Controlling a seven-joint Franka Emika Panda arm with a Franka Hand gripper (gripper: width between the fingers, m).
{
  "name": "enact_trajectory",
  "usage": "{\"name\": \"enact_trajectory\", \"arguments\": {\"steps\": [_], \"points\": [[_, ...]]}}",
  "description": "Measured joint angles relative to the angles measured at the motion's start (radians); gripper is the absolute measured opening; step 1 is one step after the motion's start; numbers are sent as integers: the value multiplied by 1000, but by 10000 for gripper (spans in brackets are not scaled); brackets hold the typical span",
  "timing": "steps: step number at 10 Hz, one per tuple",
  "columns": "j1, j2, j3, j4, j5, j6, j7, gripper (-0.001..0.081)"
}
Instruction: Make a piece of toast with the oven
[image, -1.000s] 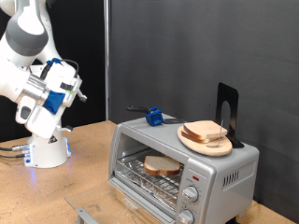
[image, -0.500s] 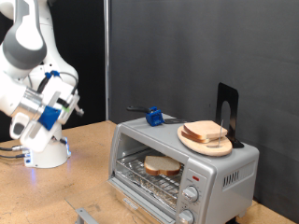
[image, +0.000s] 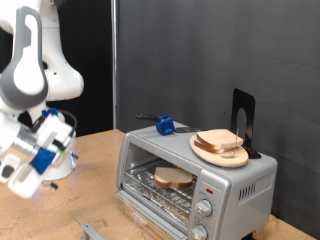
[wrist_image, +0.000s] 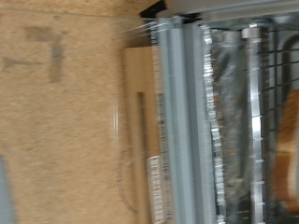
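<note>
The silver oven (image: 215, 183) stands on the wooden table at the exterior view's right, with its glass door folded down. A piece of toast (image: 173, 178) lies on the wire rack inside. Two more slices lie on a round wooden plate (image: 203, 148) on top of the oven. My gripper (image: 22, 178) is blurred, low at the exterior view's left, well apart from the oven, with nothing seen between its fingers. The wrist view is blurred and shows the oven's open front (wrist_image: 187, 121), the rack and an edge of the toast (wrist_image: 290, 159); the fingers do not show there.
A thin black upright stand (image: 243, 120) and a blue-handled object (image: 164, 126) sit on top of the oven. The robot's white base (image: 62, 162) stands on the table behind the gripper. A dark curtain hangs behind the table.
The arm has swung down and towards the exterior view's left, bringing the gripper from mid height to a lower height, still well above the table. The oven, the toast and the plate have not moved.
</note>
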Motion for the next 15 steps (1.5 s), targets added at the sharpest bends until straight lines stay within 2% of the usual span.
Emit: {"name": "enact_trajectory", "arguments": {"steps": [3,6,9,13,15], "points": [[1,152,20,53,81,36,-86,808],[4,239,64,87,125,48,-142,808],[13,261,117,89,125,41,-151,808],[13,247,120,79,121,47,-167,808],[2,215,114,77,94,4,-178,808]]}}
